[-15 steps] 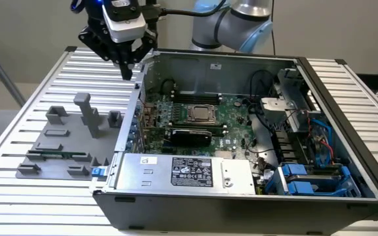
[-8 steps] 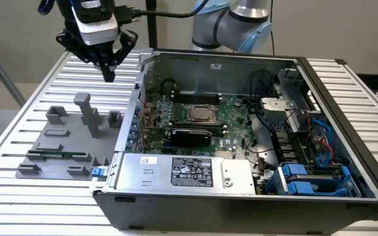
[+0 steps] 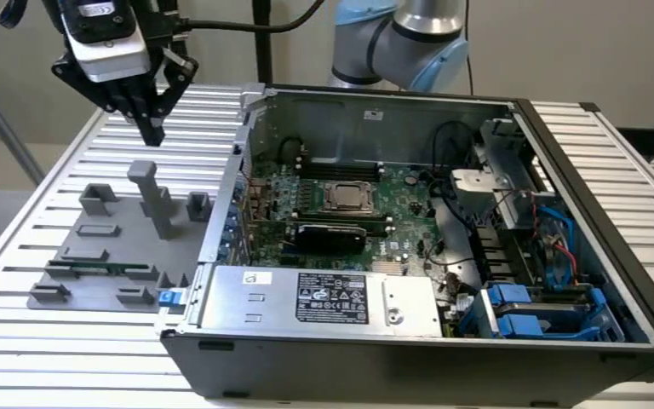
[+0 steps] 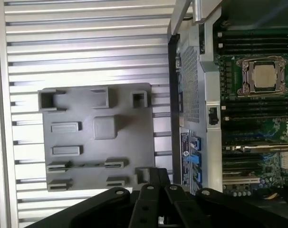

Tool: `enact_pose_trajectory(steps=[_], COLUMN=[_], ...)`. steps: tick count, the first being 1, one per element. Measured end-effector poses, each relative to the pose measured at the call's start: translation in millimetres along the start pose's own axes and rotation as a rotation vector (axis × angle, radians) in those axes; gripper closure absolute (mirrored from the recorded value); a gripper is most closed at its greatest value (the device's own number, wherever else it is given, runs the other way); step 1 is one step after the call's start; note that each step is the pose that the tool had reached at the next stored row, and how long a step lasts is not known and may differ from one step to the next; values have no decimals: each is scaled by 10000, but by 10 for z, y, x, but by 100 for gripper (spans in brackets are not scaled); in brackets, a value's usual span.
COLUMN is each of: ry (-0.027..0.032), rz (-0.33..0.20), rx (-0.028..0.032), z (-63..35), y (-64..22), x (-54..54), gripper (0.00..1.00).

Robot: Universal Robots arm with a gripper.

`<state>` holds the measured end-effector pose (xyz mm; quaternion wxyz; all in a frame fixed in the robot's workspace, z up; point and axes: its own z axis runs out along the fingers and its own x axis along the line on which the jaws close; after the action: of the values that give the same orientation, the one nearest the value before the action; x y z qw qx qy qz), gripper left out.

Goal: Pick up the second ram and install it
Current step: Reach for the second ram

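At the exterior view's left the jaws hang high over the ribbed metal counter, closed narrow with the tips together and nothing between them; they point down above the far end of the grey fixture tray, clear of its tall post. The second ram lies on its long edge in a slot near the tray's front edge, well below the jaws and untouched. Just beside the tray, toward the exterior view's right, stands the open computer case; the motherboard lies inside it with the CPU socket near its middle; a black expansion card sits in front of the socket; the silver power supply fills the case's near side; blue drive brackets sit at the near right corner.
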<state>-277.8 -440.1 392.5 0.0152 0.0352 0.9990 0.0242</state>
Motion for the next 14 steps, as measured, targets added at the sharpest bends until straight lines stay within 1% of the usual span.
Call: enact_pose_trajectory(steps=[7, 14], ry=[0, -1], rz=[1, 1], rx=[0, 3], z=[8, 59], y=[-60, -95], x=[316, 631], gripper=[100, 100])
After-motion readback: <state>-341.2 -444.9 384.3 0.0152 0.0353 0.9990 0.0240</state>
